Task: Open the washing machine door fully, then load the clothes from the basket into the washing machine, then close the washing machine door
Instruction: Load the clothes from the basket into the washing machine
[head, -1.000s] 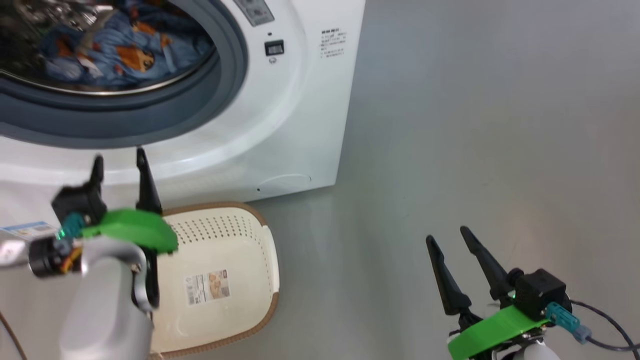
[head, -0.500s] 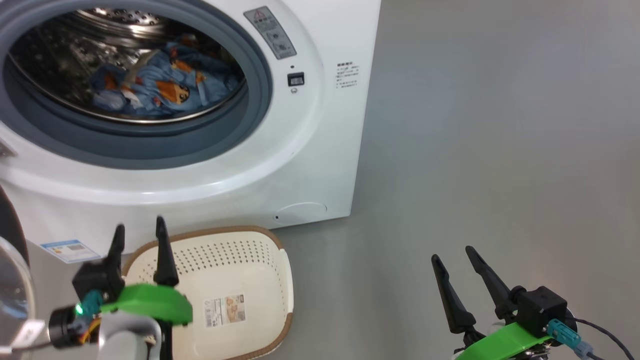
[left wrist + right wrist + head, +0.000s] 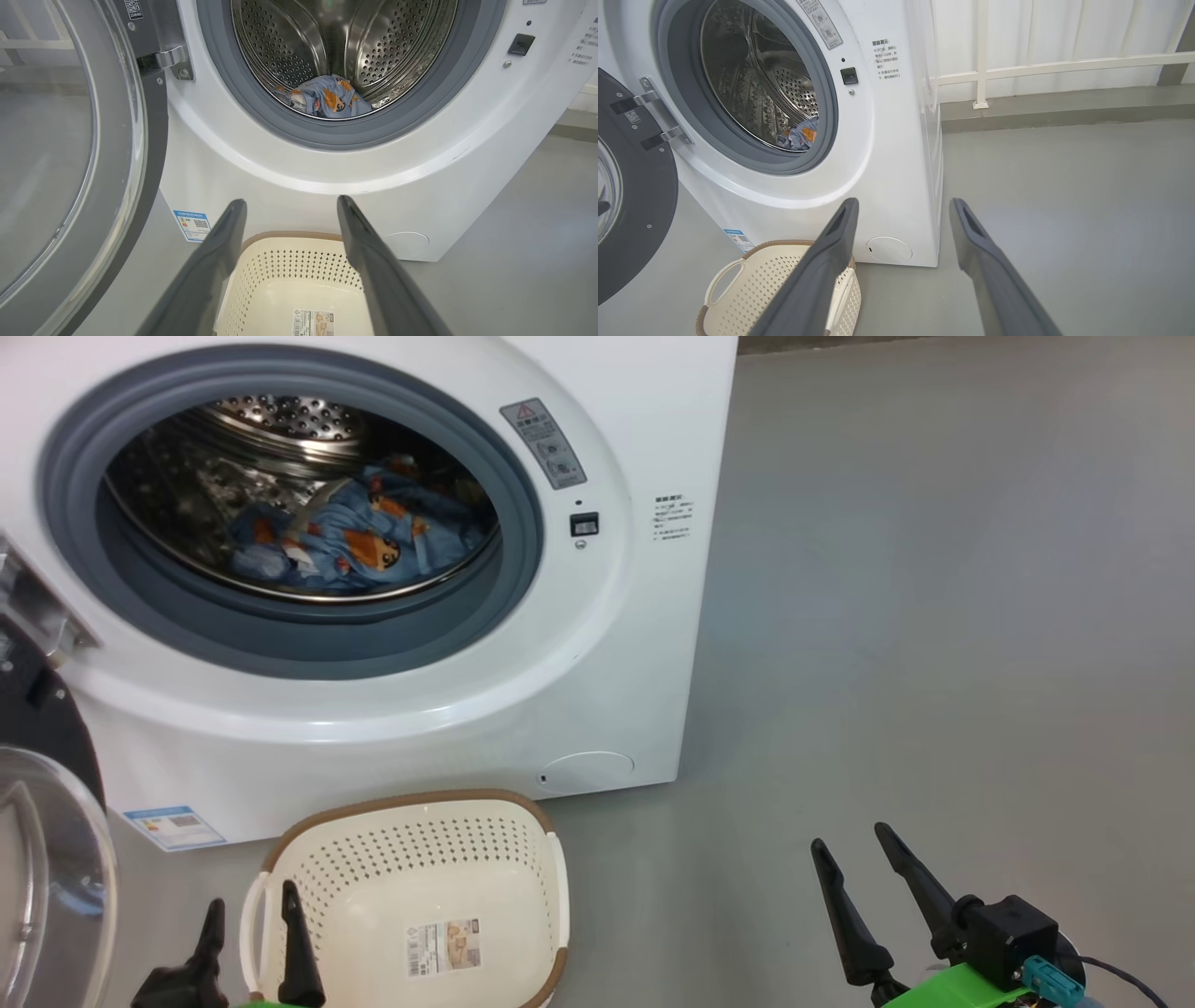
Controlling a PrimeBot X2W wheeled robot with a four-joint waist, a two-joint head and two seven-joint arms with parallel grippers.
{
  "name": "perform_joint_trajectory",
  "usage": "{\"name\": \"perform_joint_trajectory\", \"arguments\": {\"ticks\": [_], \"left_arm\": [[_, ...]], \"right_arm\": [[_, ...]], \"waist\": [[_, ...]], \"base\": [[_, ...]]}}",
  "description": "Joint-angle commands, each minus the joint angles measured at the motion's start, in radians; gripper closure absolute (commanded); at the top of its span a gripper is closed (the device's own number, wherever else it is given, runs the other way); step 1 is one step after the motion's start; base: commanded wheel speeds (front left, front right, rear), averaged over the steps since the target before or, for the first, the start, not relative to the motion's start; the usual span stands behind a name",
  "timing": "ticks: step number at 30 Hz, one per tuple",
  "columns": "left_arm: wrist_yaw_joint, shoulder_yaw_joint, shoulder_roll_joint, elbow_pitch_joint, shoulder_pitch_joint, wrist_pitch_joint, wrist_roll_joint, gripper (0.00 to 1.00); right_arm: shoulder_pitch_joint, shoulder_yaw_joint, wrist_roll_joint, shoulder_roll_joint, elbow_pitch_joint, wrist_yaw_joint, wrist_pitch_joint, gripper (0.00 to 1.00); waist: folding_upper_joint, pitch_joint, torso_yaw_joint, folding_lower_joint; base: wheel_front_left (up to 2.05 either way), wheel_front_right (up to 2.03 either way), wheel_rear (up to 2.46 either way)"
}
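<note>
Since a second ago the head camera has tipped up, so the whole scene sits lower in its view. Beyond that shift, the left gripper [image 3: 252, 905] has drawn back from the front of the washing machine [image 3: 644, 644] to the near edge, above the left side of the basket [image 3: 420, 849]. That white machine fills the far left of the scene on a grey floor [image 3: 934, 616], its grey gasket [image 3: 308, 649] ringing the steel drum [image 3: 280, 420]. The washing machine door [image 3: 37, 737] stands swung wide open on the left, hinged at the machine's left side, its clear glass bowl facing the near side. The basket sits on the floor just in front of the machine, below the opening, with only a label sticker [image 3: 442, 947] showing on its base. The clothes [image 3: 355, 541], blue with orange bear prints, lie bunched at the bottom of the drum. Both of the left gripper's dark fingers are spread wide with nothing between them. The right gripper [image 3: 850, 840] hangs over bare floor at the near right, well apart from the basket and machine, its fingers also spread wide and holding nothing. A blue energy label [image 3: 175, 826] is stuck low on the machine's front, near the door.
</note>
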Motion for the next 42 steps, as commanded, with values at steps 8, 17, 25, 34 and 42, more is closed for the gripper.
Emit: {"name": "perform_joint_trajectory", "arguments": {"ticks": [8, 17, 25, 34, 42], "left_arm": [[0.0, 0.014, 0.002, -0.077, 0.036, -0.006, -0.014, 0.0], [0.006, -0.001, 0.0, -0.107, 0.078, -0.006, -0.016, 0.0], [0.018, 0.004, 0.0, -0.127, 0.131, -0.006, -0.012, 0.0], [0.017, 0.016, 0.0, -0.132, 0.154, -0.006, -0.003, 0.0], [0.019, 0.013, 0.0, -0.143, 0.156, -0.006, 0.002, 0.0]], "right_arm": [[-0.01, 0.018, -0.002, -0.006, -0.026, 0.002, -0.005, 0.0], [-0.012, 0.021, -0.001, -0.01, -0.022, 0.002, -0.005, 0.0], [0.008, 0.021, 0.002, -0.021, -0.021, 0.002, -0.005, 0.0], [0.017, 0.009, 0.004, -0.03, -0.025, 0.002, -0.005, 0.0], [0.016, 0.001, 0.001, -0.027, -0.028, 0.002, -0.005, 0.0]], "waist": [[0.0, -0.015, 0.037, 0.0], [0.0, -0.033, 0.055, 0.0], [0.0, -0.07, 0.051, 0.0], [0.0, -0.09, 0.044, 0.0], [0.0, -0.086, 0.045, 0.0]], "base": [[0.0, 0.0, 0.0], [0.0, 0.0, 0.0], [0.0, 0.0, 0.0], [0.0, 0.0, 0.0], [0.0, 0.0, 0.0]]}}
